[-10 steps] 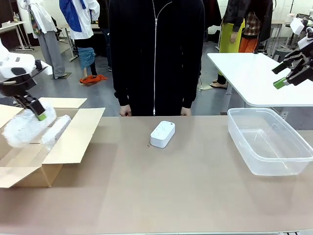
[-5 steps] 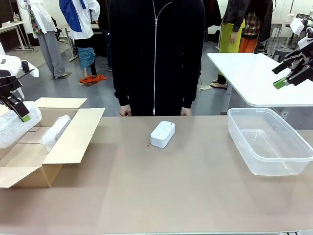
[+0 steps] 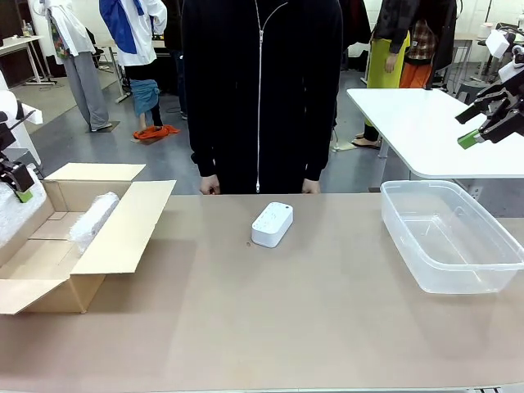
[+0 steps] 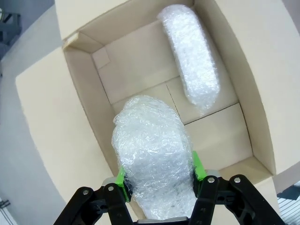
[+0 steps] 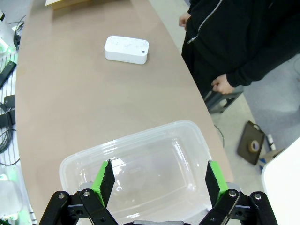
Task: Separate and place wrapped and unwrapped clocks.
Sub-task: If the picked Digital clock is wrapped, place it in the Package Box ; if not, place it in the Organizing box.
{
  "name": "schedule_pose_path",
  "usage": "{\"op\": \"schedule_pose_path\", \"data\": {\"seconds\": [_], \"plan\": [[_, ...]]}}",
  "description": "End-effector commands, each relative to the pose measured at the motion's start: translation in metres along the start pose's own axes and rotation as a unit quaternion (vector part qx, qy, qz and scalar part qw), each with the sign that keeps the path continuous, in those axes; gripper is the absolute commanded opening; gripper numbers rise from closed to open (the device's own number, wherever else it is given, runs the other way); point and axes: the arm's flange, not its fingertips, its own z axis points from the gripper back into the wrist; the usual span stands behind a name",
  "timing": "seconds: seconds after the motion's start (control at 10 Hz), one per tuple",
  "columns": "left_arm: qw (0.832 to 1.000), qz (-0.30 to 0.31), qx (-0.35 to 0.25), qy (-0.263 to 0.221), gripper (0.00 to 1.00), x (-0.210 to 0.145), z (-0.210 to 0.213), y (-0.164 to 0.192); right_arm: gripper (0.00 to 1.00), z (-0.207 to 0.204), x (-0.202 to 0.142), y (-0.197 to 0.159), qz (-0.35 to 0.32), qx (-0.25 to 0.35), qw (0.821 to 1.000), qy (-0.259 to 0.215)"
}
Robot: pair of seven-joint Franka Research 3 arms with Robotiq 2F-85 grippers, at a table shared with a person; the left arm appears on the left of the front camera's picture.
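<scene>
Roomy tabletop (image 3: pixel 286 311); left gripper (image 4: pixel 159 173) tight around wrapped clock (image 4: pixel 150 145), seemingly over box (image 4: pixel 83 86) edge; right gripper (image 5: pixel 159 180) agape, empty.

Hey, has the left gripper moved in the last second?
Yes. In the front view the left gripper, shut on a bundle, has gone left, from over the box's inside to its left side, near the picture's edge.

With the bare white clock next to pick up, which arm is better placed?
Right. The right arm's jaws are open and empty above the clear bin; the left arm's jaws are shut on a wrapped bundle over the cardboard box.
</scene>
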Motion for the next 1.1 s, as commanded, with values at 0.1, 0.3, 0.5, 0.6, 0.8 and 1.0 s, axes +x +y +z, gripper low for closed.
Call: {"op": "schedule_pose_path", "data": {"seconds": [0.1, 0.3, 0.5, 0.6, 0.8, 1.0], "plan": [[1.0, 0.011, 0.002, 0.003, 0.56, 0.0069, -0.001, -0.0006, 1.0, -0.0017, 0.0006, 0.0002, 0.001, 0.003, 1.0, -0.008], [1.0, 0.007, -0.002, 0.005, 0.56, 0.002, -0.0051, -0.0003, 1.0, -0.0017, 0.0006, 0.0002, 0.001, 0.003, 1.0, -0.008], [1.0, 0.007, -0.002, 0.005, 0.56, 0.002, -0.0051, -0.0003, 1.0, -0.0017, 0.0006, 0.0002, 0.001, 0.003, 1.0, -0.008], [1.0, 0.007, -0.002, 0.005, 0.56, 0.002, -0.0051, -0.0003, 1.0, -0.0017, 0.0006, 0.0002, 0.001, 0.003, 1.0, -0.008], [1.0, 0.007, -0.002, 0.005, 0.56, 0.002, -0.0051, -0.0003, 1.0, -0.0017, 0.0006, 0.0002, 0.001, 0.003, 1.0, -0.008], [1.0, 0.007, -0.002, 0.005, 0.56, 0.002, -0.0051, -0.0003, 1.0, -0.0017, 0.0006, 0.0002, 0.001, 0.003, 1.0, -0.008]]}}
